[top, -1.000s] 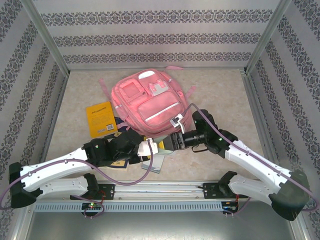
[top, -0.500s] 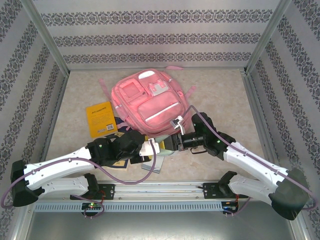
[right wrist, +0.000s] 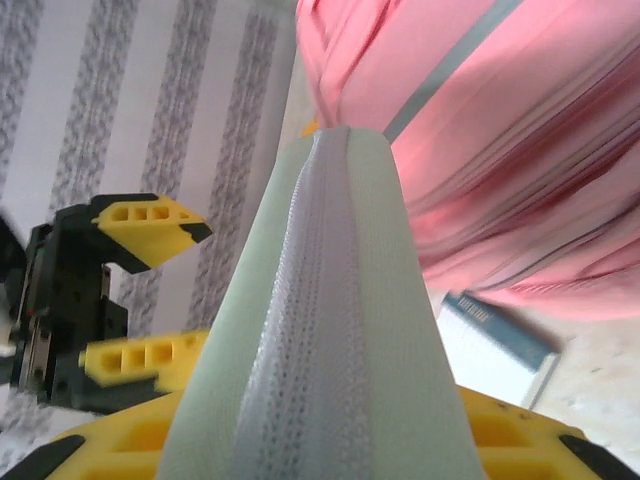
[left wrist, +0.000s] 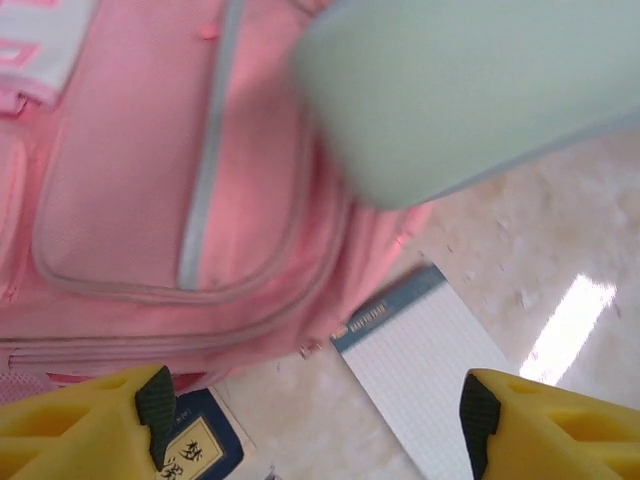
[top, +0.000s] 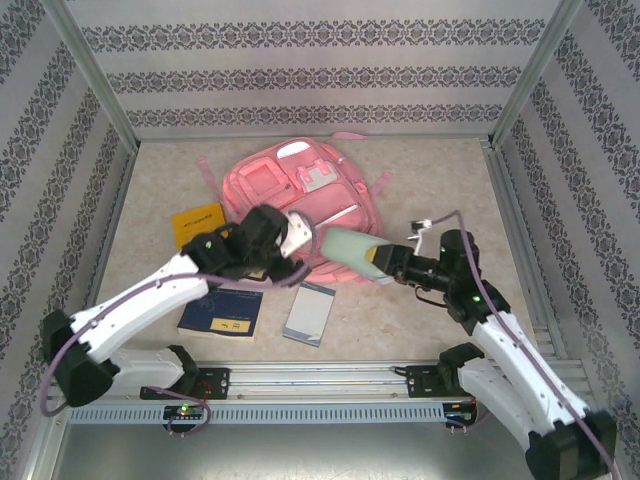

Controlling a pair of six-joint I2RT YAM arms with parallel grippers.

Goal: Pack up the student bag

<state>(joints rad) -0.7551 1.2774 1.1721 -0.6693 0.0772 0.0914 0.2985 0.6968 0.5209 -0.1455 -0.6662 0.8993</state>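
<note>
Beige tabletop [top: 430, 180]: student bag [top: 290, 195] lies flat mid-table, its near edge right under both my claws. My right gripper [right wrist: 320, 445] is clamped on a green zip pouch [right wrist: 335, 250]; my left gripper [left wrist: 317, 408] gapes wide, empty, just beside it. Orange book [top: 195, 222] partly hidden behind my left arm [top: 150, 295].

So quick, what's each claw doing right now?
Left gripper: open, holding nothing.
Right gripper: shut on the pale green zipped fabric pouch.
</note>
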